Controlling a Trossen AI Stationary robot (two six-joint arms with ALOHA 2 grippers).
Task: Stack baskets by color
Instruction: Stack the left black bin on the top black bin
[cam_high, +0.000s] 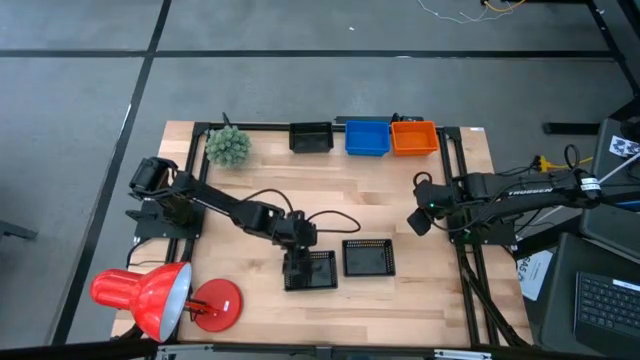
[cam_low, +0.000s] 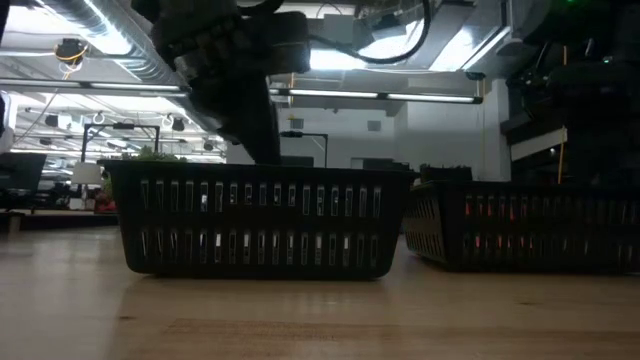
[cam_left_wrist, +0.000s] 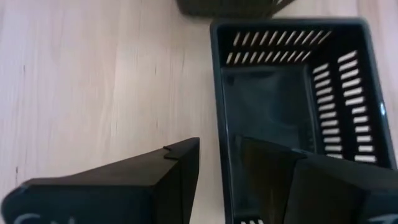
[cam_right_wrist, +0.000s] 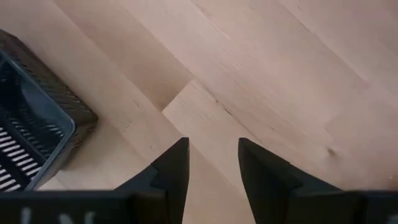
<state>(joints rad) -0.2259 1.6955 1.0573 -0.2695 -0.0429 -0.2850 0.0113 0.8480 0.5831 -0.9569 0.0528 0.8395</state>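
Blue (cam_high: 367, 138), orange (cam_high: 414, 138) and black baskets (cam_high: 311, 137) sit at the desk's (cam_high: 400, 290) twelve o'clock edge; toward six, two black baskets (cam_high: 369, 258) remain unstacked, left pincer (cam_high: 298, 268) spread astride one's (cam_high: 311, 270) wall, right pincer (cam_high: 419, 220) apart, empty.

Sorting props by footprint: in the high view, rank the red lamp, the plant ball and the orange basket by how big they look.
1. Red lamp, clearly largest with shade and base.
2. Orange basket and plant ball look about alike; too close to rank.
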